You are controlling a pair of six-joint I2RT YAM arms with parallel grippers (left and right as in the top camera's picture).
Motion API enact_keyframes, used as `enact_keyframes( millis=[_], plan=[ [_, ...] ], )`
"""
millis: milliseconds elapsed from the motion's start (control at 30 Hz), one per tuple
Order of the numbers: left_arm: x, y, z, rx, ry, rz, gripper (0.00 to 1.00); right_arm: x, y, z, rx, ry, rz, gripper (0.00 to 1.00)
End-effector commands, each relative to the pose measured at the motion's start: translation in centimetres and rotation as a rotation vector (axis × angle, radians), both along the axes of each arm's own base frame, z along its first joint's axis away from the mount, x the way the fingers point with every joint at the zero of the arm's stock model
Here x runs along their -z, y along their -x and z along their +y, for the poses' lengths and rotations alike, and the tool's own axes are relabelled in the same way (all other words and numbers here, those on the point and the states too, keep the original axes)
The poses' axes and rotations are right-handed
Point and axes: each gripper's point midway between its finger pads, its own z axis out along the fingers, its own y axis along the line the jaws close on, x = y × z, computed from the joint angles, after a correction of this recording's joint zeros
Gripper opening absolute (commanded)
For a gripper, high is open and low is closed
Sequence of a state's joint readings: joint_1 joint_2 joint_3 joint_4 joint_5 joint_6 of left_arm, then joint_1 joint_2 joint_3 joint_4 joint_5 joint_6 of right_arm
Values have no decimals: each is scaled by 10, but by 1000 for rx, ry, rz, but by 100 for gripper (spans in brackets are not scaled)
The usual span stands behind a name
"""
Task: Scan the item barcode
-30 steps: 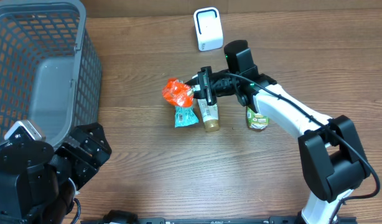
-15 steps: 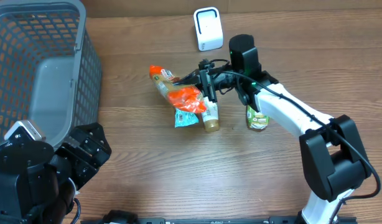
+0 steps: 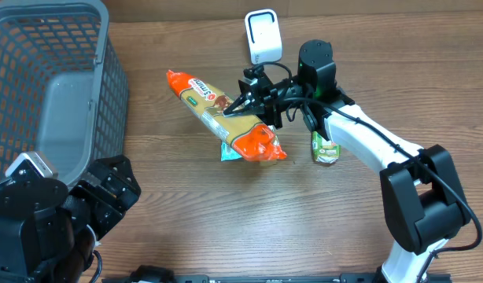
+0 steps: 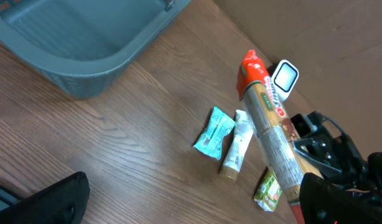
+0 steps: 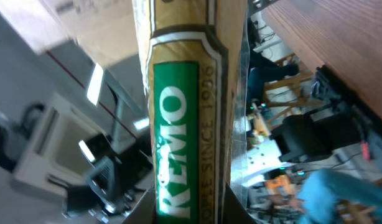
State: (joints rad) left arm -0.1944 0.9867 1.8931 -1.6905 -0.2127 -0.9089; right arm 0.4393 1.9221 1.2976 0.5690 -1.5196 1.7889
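Below, brown wooden table (image 3: 186,212) with scanner (image 3: 263,35)

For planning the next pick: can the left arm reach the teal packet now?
Probably yes: the table on its side of the teal packet is bare, though the long package in the right gripper hangs over it.

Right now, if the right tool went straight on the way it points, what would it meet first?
Probably the basket wall: the right tool, shut on the pasta packet, points left over bare table. Its height is unclear from above.
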Motion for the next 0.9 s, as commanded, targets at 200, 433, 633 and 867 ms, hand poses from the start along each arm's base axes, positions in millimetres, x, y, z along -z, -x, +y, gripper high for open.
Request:
enact_keyframes(
  millis=[200, 433, 633, 867],
  plan=[
    [-1, 0, 1, 4, -8, -3, 100, -33, 12, -6, -49, -174, -385, 4],
    [-1, 0, 1, 4, -8, -3, 100, -33, 12, -6, -48, -231, -508, 4],
    [-1, 0, 1, 4, -8, -3, 99, -33, 12, -6, -48, -242, -531, 4],
    [-1, 0, 1, 4, -8, -3, 100, -32, 10, -7, -45, -238, -525, 4]
  ],
)
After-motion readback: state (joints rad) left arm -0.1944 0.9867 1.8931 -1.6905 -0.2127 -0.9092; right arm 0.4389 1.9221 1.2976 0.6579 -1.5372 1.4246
